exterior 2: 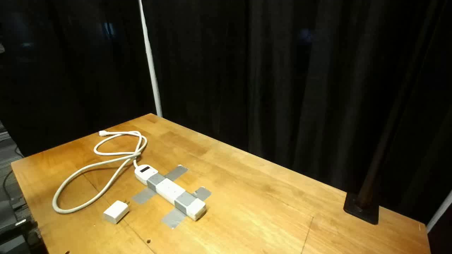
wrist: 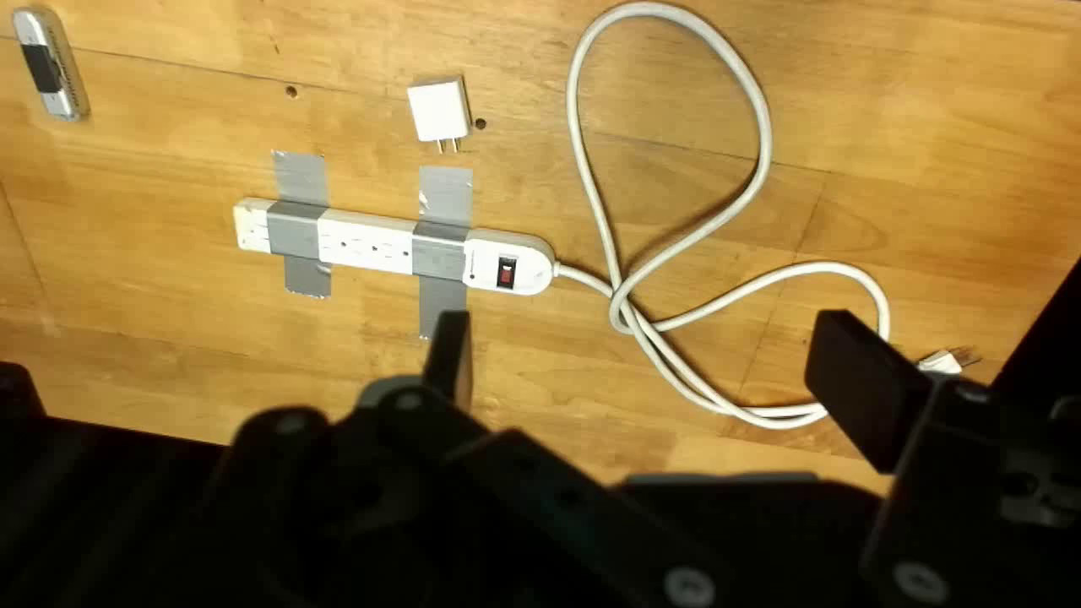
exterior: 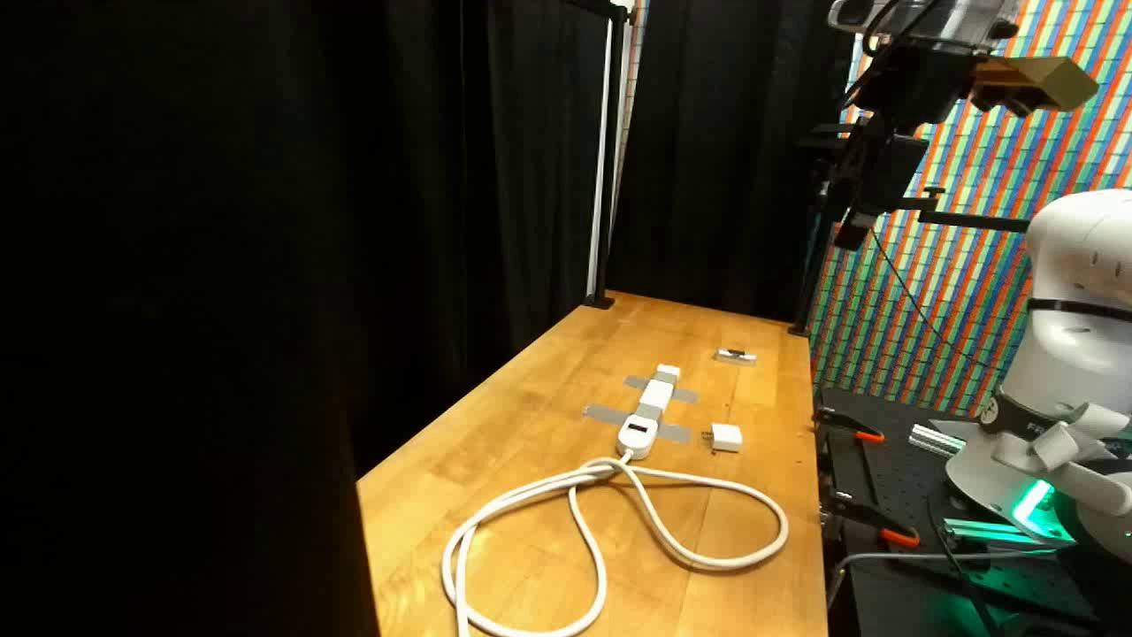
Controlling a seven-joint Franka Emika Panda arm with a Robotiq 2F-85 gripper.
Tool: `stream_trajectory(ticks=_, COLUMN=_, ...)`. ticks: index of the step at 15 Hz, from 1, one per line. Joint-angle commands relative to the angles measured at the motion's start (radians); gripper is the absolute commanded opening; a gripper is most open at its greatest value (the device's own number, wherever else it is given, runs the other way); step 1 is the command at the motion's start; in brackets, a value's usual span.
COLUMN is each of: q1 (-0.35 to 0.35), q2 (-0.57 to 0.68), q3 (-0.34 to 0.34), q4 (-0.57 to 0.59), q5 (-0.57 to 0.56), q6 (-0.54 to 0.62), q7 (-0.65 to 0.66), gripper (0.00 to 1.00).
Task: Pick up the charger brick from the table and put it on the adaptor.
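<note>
Plainly, the gripper (wrist: 646, 342) is spread wide, the bench (exterior: 522, 407) and loops of cable (wrist: 765, 139) showing between its two dark fingers (wrist: 853, 376). In an exterior view it hangs well above the bench. The brick (wrist: 439, 110) lies on the bench, lower than the gripper and, in the wrist view, out past the fingertips, roughly ahead of the finger at left there. Its prongs (wrist: 440, 147) face the adaptor (wrist: 367, 241), which sits nearer the fingertips in that view; brick and adaptor are apart, both clear of the gripper. Two bands of grey tape (wrist: 446, 196) cross the adaptor onto the bench, one partly covered by that same finger. At the adaptor's cable end, its switch (wrist: 506, 272) lies a little ahead of the fingertips. The cable runs on beneath the gap and behind the finger at right, with a plug (wrist: 940, 363) showing just beside that finger. Farther left of the fingers than the brick lies a small silver-and-black item (wrist: 51, 63). Black curtains (exterior: 725, 159) hang beyond the gripper.
</note>
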Motion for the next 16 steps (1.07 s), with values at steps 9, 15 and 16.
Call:
stream_trajectory(ticks=9, q1=-0.043, q2=0.011, q3=0.014, q4=-0.023, q5=-0.01, q6=0.027, q7=0.106, gripper=1.0)
stream_trajectory(ticks=15, q1=-0.098, q2=0.224, q3=-0.025, q4=-0.125, q5=0.004, q6=0.09, q7=0.147, gripper=1.0)
stream_trajectory(ticks=16, q1=-0.092, q2=0.257, q3=-0.044, q4=-0.142, q5=0.005, q6=0.131, q7=0.116, gripper=1.0)
